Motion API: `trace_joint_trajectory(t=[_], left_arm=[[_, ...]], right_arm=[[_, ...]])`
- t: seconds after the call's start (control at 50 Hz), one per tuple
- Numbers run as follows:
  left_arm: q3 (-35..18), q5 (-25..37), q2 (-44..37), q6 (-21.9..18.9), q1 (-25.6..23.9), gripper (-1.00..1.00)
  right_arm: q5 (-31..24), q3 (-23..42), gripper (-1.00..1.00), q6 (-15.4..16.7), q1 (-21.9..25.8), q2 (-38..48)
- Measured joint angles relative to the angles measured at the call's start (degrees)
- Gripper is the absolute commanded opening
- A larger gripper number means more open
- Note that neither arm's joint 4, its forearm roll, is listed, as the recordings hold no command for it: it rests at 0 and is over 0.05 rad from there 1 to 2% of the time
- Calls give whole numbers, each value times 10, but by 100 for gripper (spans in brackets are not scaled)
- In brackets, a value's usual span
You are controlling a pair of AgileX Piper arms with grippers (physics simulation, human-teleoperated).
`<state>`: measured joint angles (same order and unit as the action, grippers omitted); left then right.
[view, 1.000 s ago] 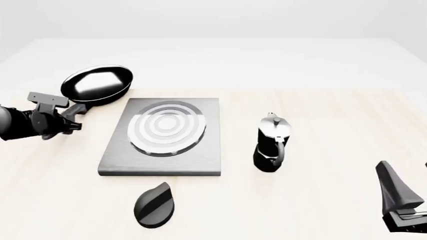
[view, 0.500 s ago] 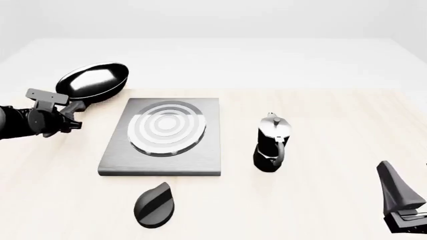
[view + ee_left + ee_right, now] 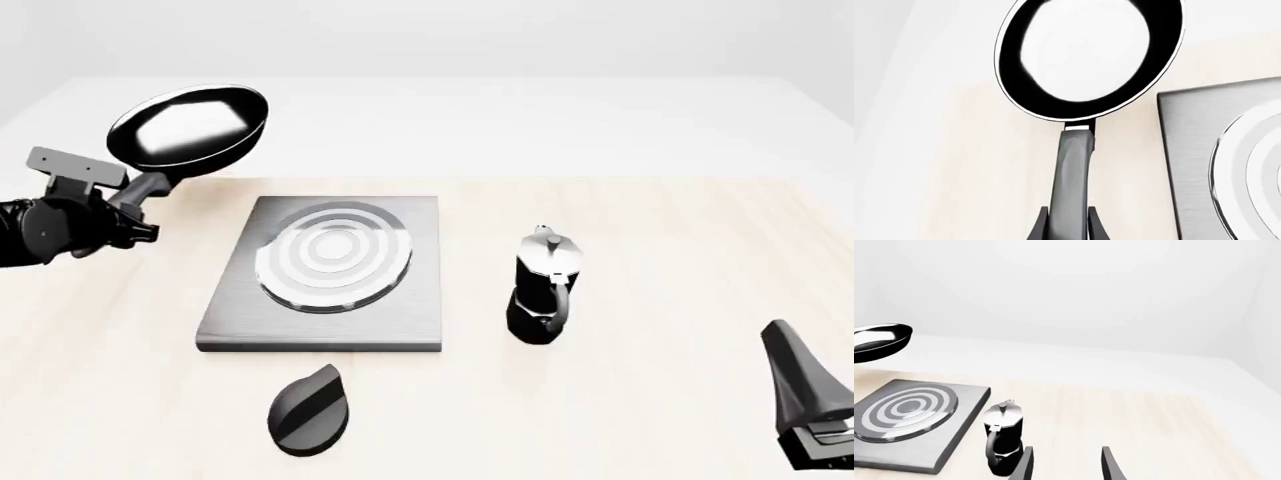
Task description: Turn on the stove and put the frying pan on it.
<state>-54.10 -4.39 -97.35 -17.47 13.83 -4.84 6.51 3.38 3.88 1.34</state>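
My left gripper (image 3: 131, 205) is shut on the handle of the black frying pan (image 3: 187, 130) and holds it in the air, up and to the left of the stove (image 3: 327, 272). In the left wrist view the pan (image 3: 1087, 55) is in the upper middle of the frame, its handle between my fingers (image 3: 1037, 227), with the stove's corner (image 3: 1214, 150) beside it. The black oval knob (image 3: 310, 408) lies in front of the stove. My right gripper (image 3: 1066, 465) is open and empty, low at the near right (image 3: 807, 420). The right wrist view shows the pan (image 3: 877, 342) above the stove (image 3: 911, 422).
A small black moka pot (image 3: 545, 287) with a silver lid stands to the right of the stove, also in the right wrist view (image 3: 1002, 437). The light wooden table (image 3: 667, 240) stretches to a white far edge.
My left gripper has lifted the frying pan higher off the table and tilted it up. The right arm has barely moved.
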Motion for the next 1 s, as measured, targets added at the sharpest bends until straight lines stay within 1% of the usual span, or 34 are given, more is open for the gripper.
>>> trace_joint_trajectory(t=[0.2, 0.44, 1.0], left_arm=[[54, 9, 77, -2, -22, -100], [127, -5, 156, -9, -57, -100], [266, -15, 308, -28, -137, -100]], right_arm=[[-8, 6, 100, -3, 2, -6], [-11, 11, 100, -9, 6, -10], [-12, 18, 100, -18, 6, -13]])
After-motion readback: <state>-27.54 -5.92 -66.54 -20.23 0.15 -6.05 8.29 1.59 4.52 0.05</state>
